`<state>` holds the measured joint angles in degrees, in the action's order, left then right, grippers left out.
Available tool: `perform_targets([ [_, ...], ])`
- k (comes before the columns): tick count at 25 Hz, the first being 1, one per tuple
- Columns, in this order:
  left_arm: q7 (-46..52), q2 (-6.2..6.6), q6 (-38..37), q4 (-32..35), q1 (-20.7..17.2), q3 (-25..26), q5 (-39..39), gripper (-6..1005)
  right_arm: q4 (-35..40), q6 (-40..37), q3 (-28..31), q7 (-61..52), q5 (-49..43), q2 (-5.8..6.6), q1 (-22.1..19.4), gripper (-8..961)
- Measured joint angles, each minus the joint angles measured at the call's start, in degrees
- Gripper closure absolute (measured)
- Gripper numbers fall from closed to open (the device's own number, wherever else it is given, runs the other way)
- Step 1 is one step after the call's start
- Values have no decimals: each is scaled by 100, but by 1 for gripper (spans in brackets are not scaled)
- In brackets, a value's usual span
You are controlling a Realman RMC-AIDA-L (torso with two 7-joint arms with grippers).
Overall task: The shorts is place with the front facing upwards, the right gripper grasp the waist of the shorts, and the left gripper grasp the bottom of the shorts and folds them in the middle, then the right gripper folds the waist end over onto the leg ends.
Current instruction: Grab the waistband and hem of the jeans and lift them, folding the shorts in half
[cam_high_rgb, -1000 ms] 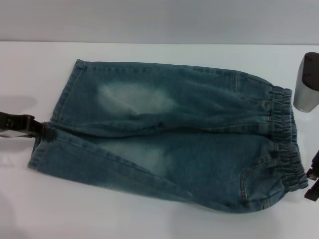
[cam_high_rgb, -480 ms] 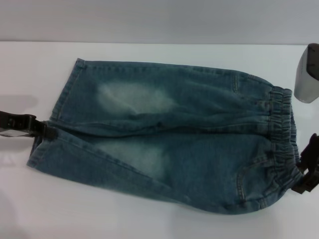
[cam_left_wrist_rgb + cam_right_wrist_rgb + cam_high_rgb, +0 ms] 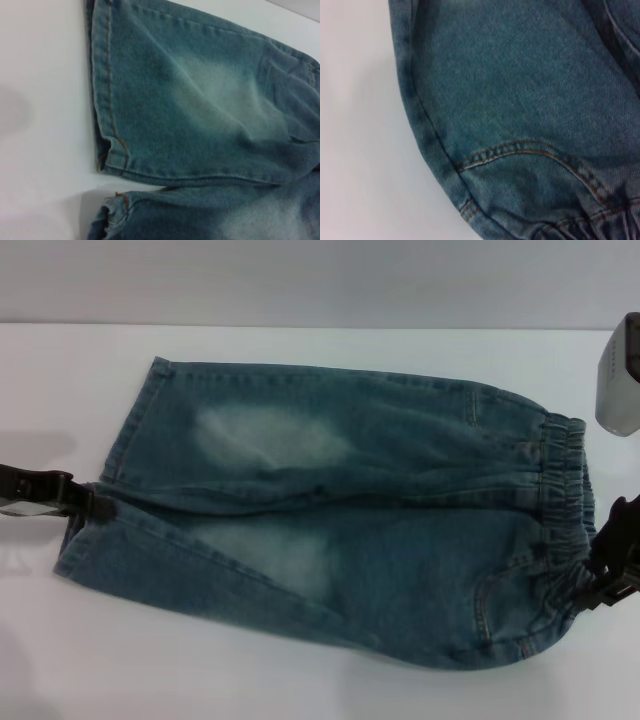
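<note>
The blue denim shorts (image 3: 350,530) lie flat across the white table, front up. The leg ends (image 3: 120,455) point to the left and the waist of the shorts (image 3: 565,500) to the right. My left gripper (image 3: 88,503) sits at the bottom of the shorts, right where the two hems meet. The left wrist view shows the farther leg's hem (image 3: 102,100) flat and the nearer leg's hem corner (image 3: 111,212) puckered. At the waistband's near corner is my right gripper (image 3: 603,585), touching the gathered elastic. The right wrist view shows a curved pocket seam (image 3: 530,149) and the gathers (image 3: 590,220).
The white table (image 3: 300,685) runs all around the shorts, with a pale wall behind it. A silver-grey cylinder of my right arm (image 3: 620,380) hangs above the table at the far right, beyond the waistband.
My right gripper has moved in from the right edge onto the waistband's near corner, which has bunched slightly leftward. The silver cylinder has drifted right. The left gripper has held still.
</note>
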<state>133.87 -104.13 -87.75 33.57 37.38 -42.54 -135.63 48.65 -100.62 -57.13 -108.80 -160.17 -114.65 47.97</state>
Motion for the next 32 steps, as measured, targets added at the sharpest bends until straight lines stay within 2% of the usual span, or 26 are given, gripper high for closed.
perform_targets([
  [3, 42, 10, 58, 0, -1, 0, 0, 952, 1, -9, 1, 25, -6, 0, 0, 582],
  [11, 97, 22, 206, 19, 7, 15, 2, 953, 5, -33, 52, 61, -25, 37, -79, 889],
  [13, 129, 23, 283, 36, 12, 10, 2, 953, 13, -32, 323, 116, 86, 68, -182, 955],
  [17, 175, 25, 480, 43, 32, 9, 2, 952, 21, -16, 839, 260, 528, 111, -349, 954],
  [18, 183, 25, 531, 44, 35, 15, 2, 952, 25, 13, 1118, 360, 934, 140, -536, 954],
  [19, 187, 25, 588, 47, 40, 27, 2, 952, 25, 13, 1118, 360, 934, 140, -536, 954],
  [22, 189, 25, 731, 52, 68, 42, 1, 953, 21, 41, 1481, 530, 1606, 161, -882, 954],
  [29, 193, -12, 1026, 139, 190, 49, 14, 953, -77, 292, 1967, 937, 3206, 103, -1728, 955],
  [32, 195, -34, 1090, 208, 234, 61, 30, 952, -197, 382, 2077, 1085, 3591, 96, -1962, 955],
])
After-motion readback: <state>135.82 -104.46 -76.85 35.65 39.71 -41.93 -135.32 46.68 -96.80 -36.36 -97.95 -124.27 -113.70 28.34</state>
